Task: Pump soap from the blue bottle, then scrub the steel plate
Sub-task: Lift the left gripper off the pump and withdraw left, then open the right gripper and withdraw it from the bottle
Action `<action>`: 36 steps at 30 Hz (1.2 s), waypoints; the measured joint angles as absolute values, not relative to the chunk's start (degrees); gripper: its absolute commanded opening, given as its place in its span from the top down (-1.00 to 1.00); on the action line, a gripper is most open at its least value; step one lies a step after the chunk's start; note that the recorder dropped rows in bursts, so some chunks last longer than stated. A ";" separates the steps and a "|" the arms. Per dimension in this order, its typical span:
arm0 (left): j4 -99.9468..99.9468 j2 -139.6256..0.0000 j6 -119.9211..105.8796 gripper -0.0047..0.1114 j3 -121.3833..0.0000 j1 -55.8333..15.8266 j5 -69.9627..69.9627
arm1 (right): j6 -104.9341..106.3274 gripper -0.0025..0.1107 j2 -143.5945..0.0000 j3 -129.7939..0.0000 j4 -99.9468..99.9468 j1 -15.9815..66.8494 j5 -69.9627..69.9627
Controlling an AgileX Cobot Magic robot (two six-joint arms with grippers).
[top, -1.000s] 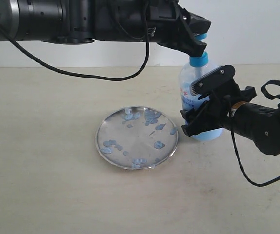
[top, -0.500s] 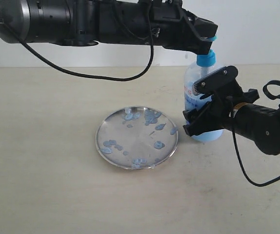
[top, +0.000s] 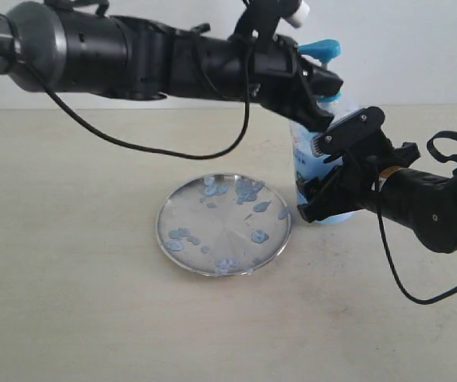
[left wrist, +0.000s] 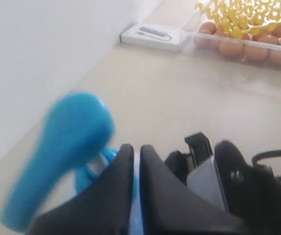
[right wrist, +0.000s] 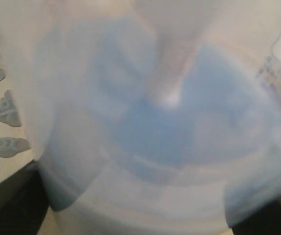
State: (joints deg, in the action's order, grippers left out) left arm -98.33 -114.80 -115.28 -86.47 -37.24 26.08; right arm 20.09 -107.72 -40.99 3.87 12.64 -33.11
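Note:
The blue bottle stands just right of the steel plate, and my right gripper is shut around its lower body. In the right wrist view the bottle with its pale blue soap fills the picture, between dark fingers at the edges. My left gripper reaches across from the left, shut, its tips in front of the bottle's neck. The bright blue pump head stands free above it. It also shows, blurred, in the left wrist view as the pump head, beside the shut left gripper. Soap blobs dot the plate.
Far off in the left wrist view lie a tray of eggs under yellow mesh and a flat white box by the wall. The left arm spans the back of the table above the plate. Cables hang from both arms.
My left gripper has come off the top of the pump head and dropped in front of the bottle's neck. The pump head now stands up above the arm. The bottle has shifted slightly left.

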 measured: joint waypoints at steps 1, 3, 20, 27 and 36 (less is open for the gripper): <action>-98.56 -113.53 -115.80 0.84 -86.47 -37.24 25.96 | 20.09 0.96 -107.72 -40.99 3.87 12.64 -32.97; -98.97 -111.36 -116.14 0.84 -86.47 -37.24 26.29 | 20.09 0.96 -107.72 -40.99 3.87 12.64 -32.86; -99.49 -93.08 -119.24 0.84 -68.79 -37.24 19.64 | 19.23 -0.51 -107.75 -40.99 7.01 12.64 -32.61; -99.59 -79.55 -120.15 0.84 -55.73 -37.24 10.05 | 18.60 -0.87 -107.88 -40.99 7.58 12.64 -34.36; -99.48 -61.76 -114.11 0.84 -40.89 -37.24 -9.04 | 18.47 -0.87 -106.80 -40.99 7.72 12.64 -33.42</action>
